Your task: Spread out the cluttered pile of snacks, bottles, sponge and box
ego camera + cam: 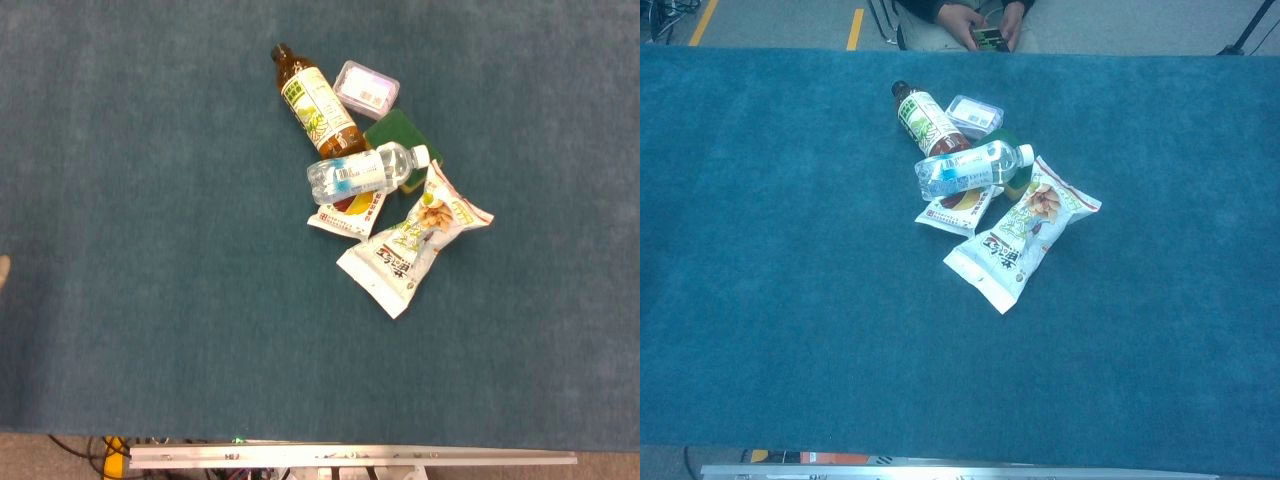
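The pile sits a little right of the middle of the blue carpet-like table cover (150,250), toward its far side. On top lies a clear plastic water bottle (365,170) with a white cap and blue-and-white label, on its side, its cap pointing right. Under its left end runs a brown glass-look tea bottle (315,100) with a green-and-white label and dark cap, also lying down, the cap pointing to the far left; it holds dark liquid. The clear bottle's contents look colourless – how full it is cannot be told.

Just beside the brown bottle, on the far side, rests a small clear lidded plastic box (366,85) with a purple tint inside. Touching it, half hidden under the water bottle's cap end, is a flat dark green sponge (393,130).

Nearer the robot lie two crinkled foil snack bags: a small white one (350,213) tucked under the water bottle, and a longer white-and-green one (410,245) – printed with nuts – lying diagonally, overlapping the small bag's edge.

Only a fingertip of the left robot hand appears, at the left edge of the head view, so the state of the hands' fingers cannot be told.

At the far table edge in the chest view, a seated person's hands (980,22) hold a small device.
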Available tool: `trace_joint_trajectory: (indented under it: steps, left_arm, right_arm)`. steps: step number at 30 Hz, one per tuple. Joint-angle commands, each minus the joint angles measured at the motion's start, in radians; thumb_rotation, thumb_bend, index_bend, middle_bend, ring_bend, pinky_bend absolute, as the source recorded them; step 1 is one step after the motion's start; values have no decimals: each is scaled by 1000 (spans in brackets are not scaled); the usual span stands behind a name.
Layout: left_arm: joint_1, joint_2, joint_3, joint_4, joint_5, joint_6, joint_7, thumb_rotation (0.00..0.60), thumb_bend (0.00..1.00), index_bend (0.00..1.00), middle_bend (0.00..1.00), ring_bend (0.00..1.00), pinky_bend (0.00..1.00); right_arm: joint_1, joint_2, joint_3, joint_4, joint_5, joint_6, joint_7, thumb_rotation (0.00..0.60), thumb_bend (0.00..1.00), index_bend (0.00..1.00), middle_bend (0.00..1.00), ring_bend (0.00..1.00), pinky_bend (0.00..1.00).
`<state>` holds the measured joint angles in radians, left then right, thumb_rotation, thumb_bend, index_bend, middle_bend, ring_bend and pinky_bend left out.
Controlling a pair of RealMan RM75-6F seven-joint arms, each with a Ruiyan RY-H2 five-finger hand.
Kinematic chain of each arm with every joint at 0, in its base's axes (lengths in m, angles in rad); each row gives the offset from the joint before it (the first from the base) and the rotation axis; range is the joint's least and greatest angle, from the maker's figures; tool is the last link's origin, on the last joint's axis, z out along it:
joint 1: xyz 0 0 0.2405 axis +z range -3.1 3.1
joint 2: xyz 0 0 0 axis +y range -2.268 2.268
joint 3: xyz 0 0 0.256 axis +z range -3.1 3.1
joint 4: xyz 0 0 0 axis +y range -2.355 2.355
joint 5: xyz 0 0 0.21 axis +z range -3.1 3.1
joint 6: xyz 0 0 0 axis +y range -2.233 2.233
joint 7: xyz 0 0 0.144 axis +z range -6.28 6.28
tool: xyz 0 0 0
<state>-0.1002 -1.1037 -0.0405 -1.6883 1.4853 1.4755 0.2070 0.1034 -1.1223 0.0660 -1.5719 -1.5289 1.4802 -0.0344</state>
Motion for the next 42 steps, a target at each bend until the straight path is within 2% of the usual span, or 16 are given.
trace_joint_trajectory:
  steps: [1,12,20,22,25,27,28,29,32,42]
  left_arm:
    - [-3,-6,-1,5,-2,-4,0,600,260,95,142,87,129]
    - [-3,-9,-2,-4,9,9,7,600,261,95,141,87,129]
    - [4,-4,3,-9,10,15,7,600,261,95,140,87,129]
    - [4,-2,2,-10,8,15,4,600,261,95,140,87,129]
    - [6,1,1,-12,11,20,0,600,261,95,140,87,129]
    - [8,3,1,-11,13,24,-4,600,261,95,139,87,129]
    - [8,5,2,-12,13,24,-7,600,261,95,139,87,129]
    - [10,6,3,-12,14,26,-9,600,261,95,139,87,129]
    - [22,14,13,-11,21,36,-22,600,260,95,138,87,129]
    - [46,28,19,2,0,47,-53,600,261,95,138,87,129]
  right_arm:
    - [1,1,0,1,2,-3,-3,600,320,403,398,341,444]
    - [6,14,-7,-5,-18,-7,35,600,320,403,398,341,444]
    - [49,43,-23,-42,-87,-49,86,600,319,391,398,340,444]
    - [72,51,-26,-57,-117,-67,86,600,293,367,396,340,444]
    - [108,59,-29,-74,-158,-101,60,600,144,290,371,307,427]
    - [134,62,-28,-88,-174,-131,37,600,32,208,314,248,369]
    - [151,63,-29,-99,-180,-156,21,600,14,174,288,226,344]
    - [163,64,-30,-109,-182,-176,9,600,0,111,238,186,299]
    - [217,61,-32,-144,-182,-267,-37,600,0,23,162,132,252]
    - [366,-64,13,-93,-116,-468,-180,600,0,20,156,121,251]
